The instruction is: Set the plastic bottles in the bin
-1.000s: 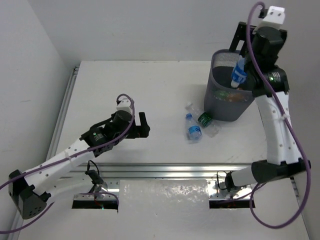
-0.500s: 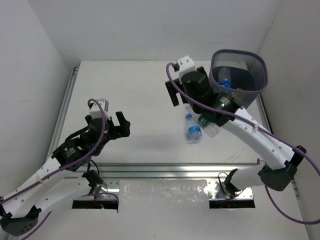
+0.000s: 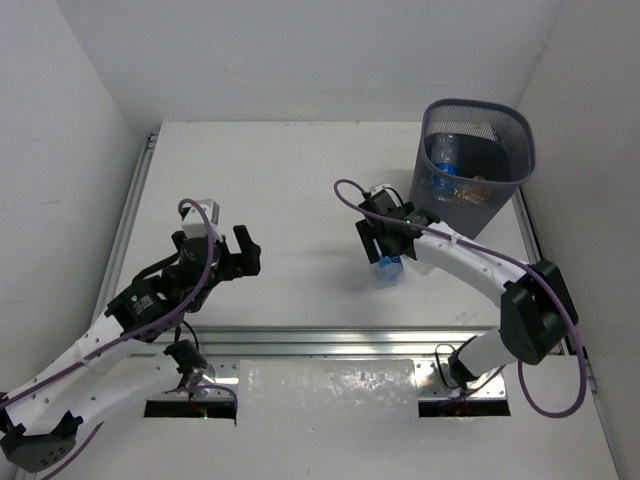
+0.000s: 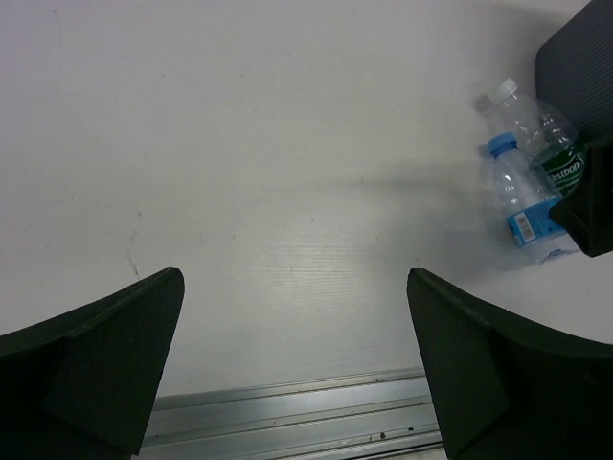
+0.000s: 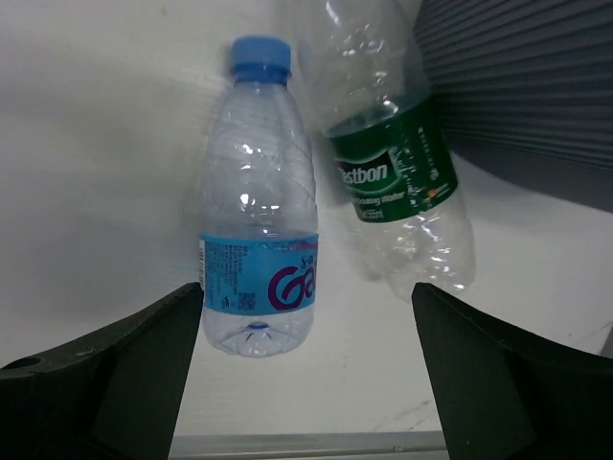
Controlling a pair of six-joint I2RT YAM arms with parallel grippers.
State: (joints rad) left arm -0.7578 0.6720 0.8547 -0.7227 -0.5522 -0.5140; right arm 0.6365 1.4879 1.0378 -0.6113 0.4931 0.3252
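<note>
From above, the left hand (image 3: 215, 255) hovers over the bare white desk (image 3: 290, 170) with its two fingers spread wide and nothing between them. The right hand (image 3: 390, 243) sits low over a small clear plastic bottle with a blue cap and blue label (image 3: 388, 268). This bottle lies on the desk and pokes out on the near side of the fingers. Beyond that hand and to its right stands the tall dark grey-purple mesh bin (image 3: 470, 212), upright. A clear bottle with a blue label (image 3: 445, 162) and a bit of orange (image 3: 470, 188) show inside it.

In the left wrist view, the left hand (image 4: 292, 287) shows dark fingers far apart with bare desk between them. Well ahead and to its right lie the blue-capped bottle (image 4: 517, 196) and a clear plastic bottle with a white cap and green label (image 4: 541, 144), side by side. A dark part of the right hand (image 4: 589, 211) covers some of their base ends. A corner of the bin (image 4: 579, 48) shows beyond them, and a metal rail (image 4: 287, 422) runs under the hand.

In the right wrist view, the right hand (image 5: 306, 316) is spread open. The blue-capped bottle (image 5: 259, 211) lies straight ahead between the fingers, base nearest, cap pointing away. One fingertip is just beside its label; whether it touches cannot be told. The green-labelled bottle (image 5: 393, 163) lies tilted alongside, between the blue-capped bottle and the bin's mesh wall (image 5: 517, 77)
</note>
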